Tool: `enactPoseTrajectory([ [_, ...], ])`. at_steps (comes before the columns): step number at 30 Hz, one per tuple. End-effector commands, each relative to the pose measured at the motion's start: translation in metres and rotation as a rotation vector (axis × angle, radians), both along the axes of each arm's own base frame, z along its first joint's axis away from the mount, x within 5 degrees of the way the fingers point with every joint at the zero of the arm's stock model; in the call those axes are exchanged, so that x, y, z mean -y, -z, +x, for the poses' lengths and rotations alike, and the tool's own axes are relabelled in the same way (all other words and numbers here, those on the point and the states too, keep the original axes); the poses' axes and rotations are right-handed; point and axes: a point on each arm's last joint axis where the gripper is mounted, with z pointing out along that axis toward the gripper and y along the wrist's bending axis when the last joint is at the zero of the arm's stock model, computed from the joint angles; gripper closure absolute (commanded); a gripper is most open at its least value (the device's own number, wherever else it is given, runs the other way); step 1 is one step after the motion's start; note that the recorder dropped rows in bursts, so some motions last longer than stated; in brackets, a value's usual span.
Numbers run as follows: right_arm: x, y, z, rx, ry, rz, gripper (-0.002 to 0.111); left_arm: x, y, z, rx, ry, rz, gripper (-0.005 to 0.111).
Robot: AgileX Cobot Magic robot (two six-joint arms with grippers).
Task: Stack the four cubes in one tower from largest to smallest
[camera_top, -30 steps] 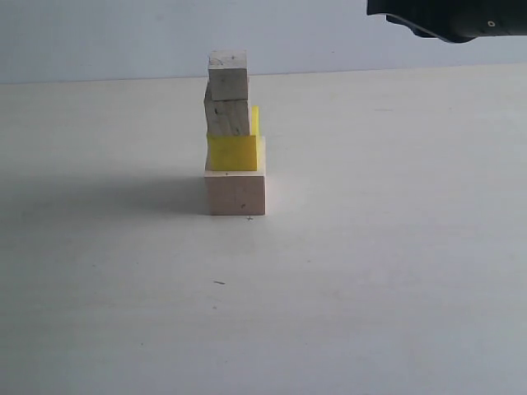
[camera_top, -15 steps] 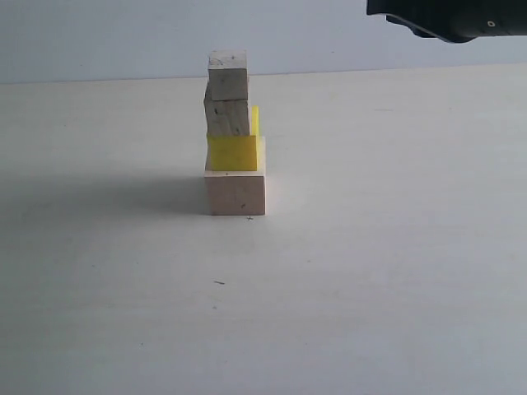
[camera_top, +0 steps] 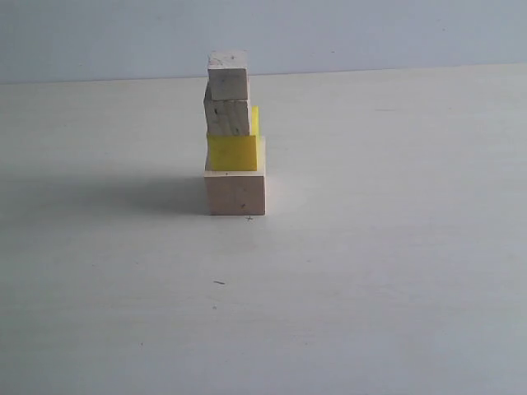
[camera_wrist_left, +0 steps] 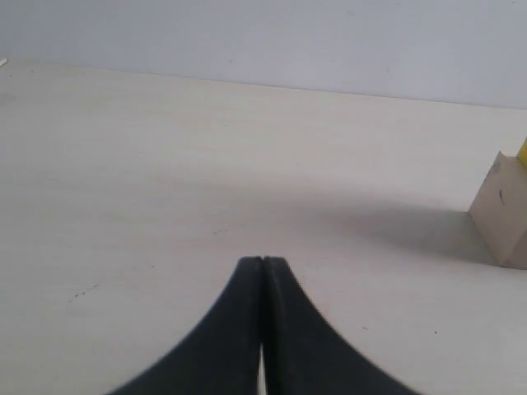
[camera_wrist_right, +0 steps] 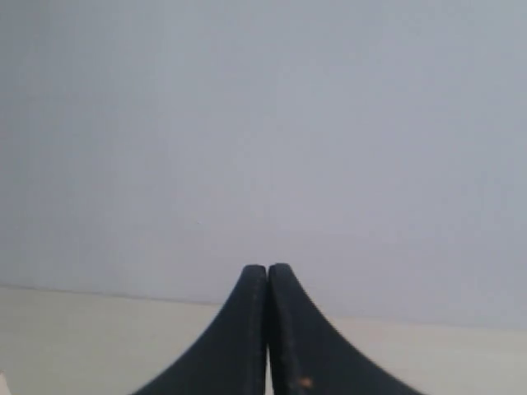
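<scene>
Logging tower point(camera_top: 233, 136) standing on table point(camera_top: 395, 247), four high, long axis running straight up. Taking large cube point(camera_top: 235, 192) as reference: sitting on it, yellow point(camera_top: 233, 152); on that, medium point(camera_top: 227, 117); capping it, tiny point(camera_top: 228, 76). Lining up roughly flush over one side of large cube in exterior view, leaving a ledge of its top bare on the other side, with a yellow sliver showing beside medium. Touching cube to cube, no gaps or lean seen.

Noting left gripper point(camera_wrist_left: 262, 262) pinched fully together, holding nothing, hovering low over table well apart from large cube point(camera_wrist_left: 504, 214), caught only at edge of left wrist view with a yellow corner point(camera_wrist_left: 523, 151) on it. Noting right gripper point(camera_wrist_right: 268, 268) pinched together too, empty, aiming at wall point(camera_wrist_right: 263, 123) over a strip of table, only a pale corner of a cube in its view. Showing neither gripper in exterior view.

Judging left arm nearer to large cube, with tower lying off to one side of its closed tips, not dead ahead. Judging order correct, largest to smallest, task looking complete. Needing, for any fix, opening first and coming down along upright axis onto tiny, avoiding sideways brush against an offset, likely tippy stack.
</scene>
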Motion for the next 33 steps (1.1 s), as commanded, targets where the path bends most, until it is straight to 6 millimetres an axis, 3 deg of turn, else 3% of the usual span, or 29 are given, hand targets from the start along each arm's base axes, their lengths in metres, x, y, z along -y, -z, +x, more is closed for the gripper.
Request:
enactPoseTrajectory([
  [1,0.016,0.03,-0.021,-0.059,0.089,-0.029,0.108,0.0,-0.001,0.0,0.018,0.003,0.008,0.107],
  [6,0.024,0.067,-0.042,-0.105,0.149,-0.055,0.108,0.0,-0.001,0.0,0.018,0.003,0.008,0.107],
  [15,0.023,0.125,-0.054,-0.25,0.159,0.006,0.108,0.0,-0.001,0.0,0.018,0.003,0.008,0.107],
  [21,0.024,0.145,-0.081,-0.158,0.199,-0.026,0.108,0.0,-0.001,0.0,0.018,0.003,0.008,0.107],
  [27,0.029,0.176,-0.104,-0.117,0.295,0.081,0.108,0.0,-0.001,0.0,0.018,0.003,0.008,0.107],
  [33,0.028,0.185,-0.115,-0.025,0.296,0.108,0.108,0.0,-0.001,0.0,0.018,0.003,0.008,0.107],
])
